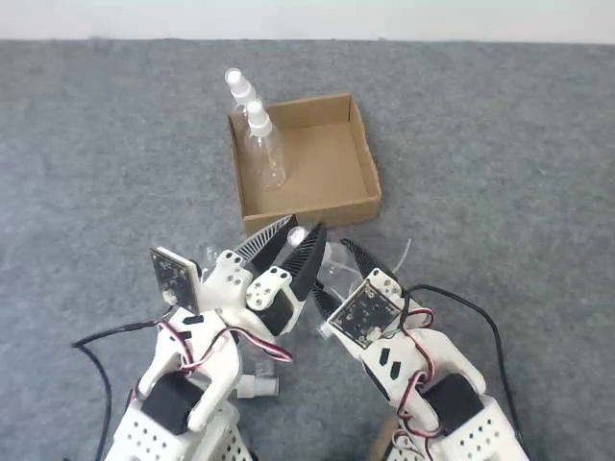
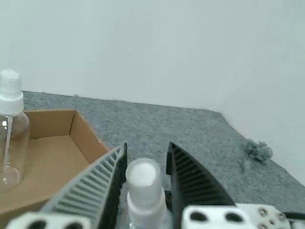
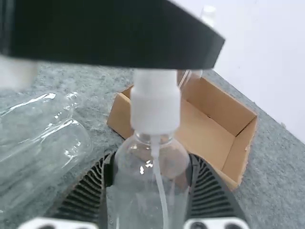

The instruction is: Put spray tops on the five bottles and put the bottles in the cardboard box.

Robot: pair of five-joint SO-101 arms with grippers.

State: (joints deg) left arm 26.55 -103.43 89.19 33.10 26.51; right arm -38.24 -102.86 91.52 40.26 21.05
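Cardboard box (image 1: pixel 332 168), far centre, holds two capped bottles (image 1: pixel 269 158) at its far-left side. Left gripper (image 1: pixel 291 245), jaws spread, brackets the spray top (image 2: pixel 143 183). Right gripper (image 3: pixel 150 188) pinches the held bottle (image 3: pixel 143 164), just near of the box. Risk: a half-seated top could cock or pop off if the left jaws snag it, and the smooth bottle may twist in its grip.

clear glossy plastic bottle (image 3: pixel 147 186); smooth white plastic spray top (image 3: pixel 155 107); ribbed matt black plastic fingers (image 3: pixel 212 195), right gripper (image 3: pixel 148 162); matt brown cardboard box (image 1: pixel 317 209); rough grey carpet-like table cover (image 1: pixel 500 144).
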